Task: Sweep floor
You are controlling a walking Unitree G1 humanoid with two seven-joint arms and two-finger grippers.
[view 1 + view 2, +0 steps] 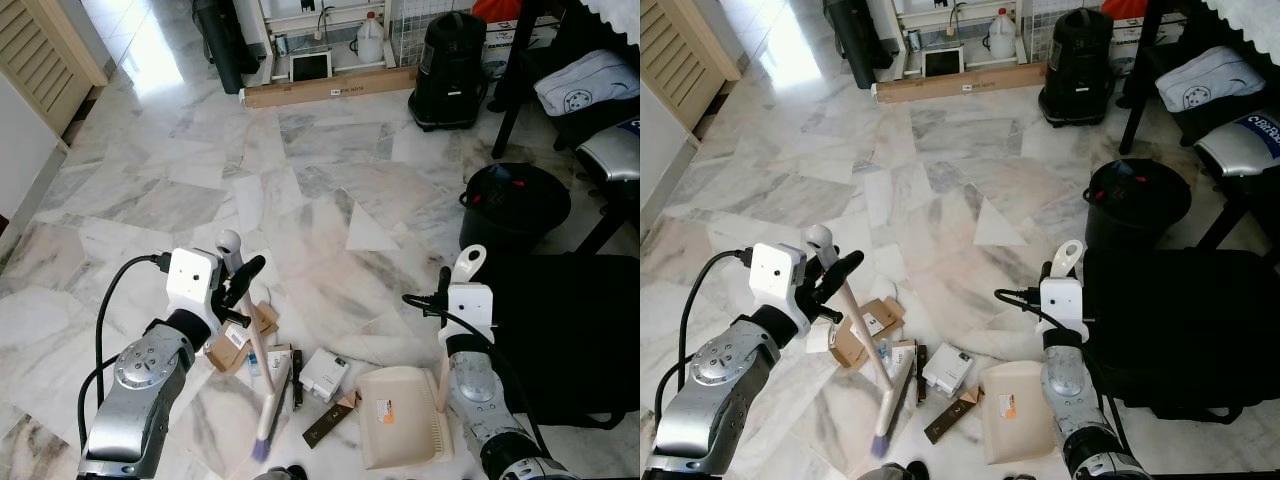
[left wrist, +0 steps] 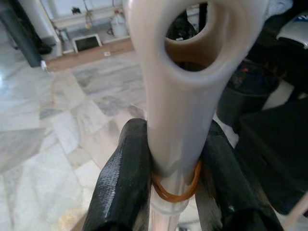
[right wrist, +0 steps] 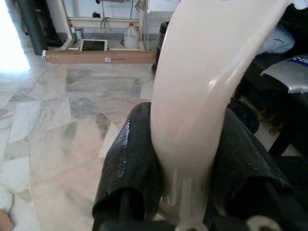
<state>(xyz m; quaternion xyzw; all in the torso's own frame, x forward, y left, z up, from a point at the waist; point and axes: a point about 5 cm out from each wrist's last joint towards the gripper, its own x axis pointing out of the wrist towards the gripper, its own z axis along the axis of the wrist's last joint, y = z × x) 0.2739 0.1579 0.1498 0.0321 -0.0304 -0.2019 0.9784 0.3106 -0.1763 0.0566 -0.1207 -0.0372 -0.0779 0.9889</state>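
Gripping a cream plastic long-handled brush (image 1: 262, 385) by its handle, the left gripper (image 1: 240, 283) angles its bristles into scattered cardboard scraps (image 1: 243, 340) on the marble floor (image 1: 300, 190). Alongside, the right gripper (image 1: 443, 290) clamps a cream plastic dustpan (image 1: 400, 420), mouth facing the litter to catch it.

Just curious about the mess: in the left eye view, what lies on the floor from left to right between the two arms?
Brown cardboard scraps → brush → white box → cream dustpan.
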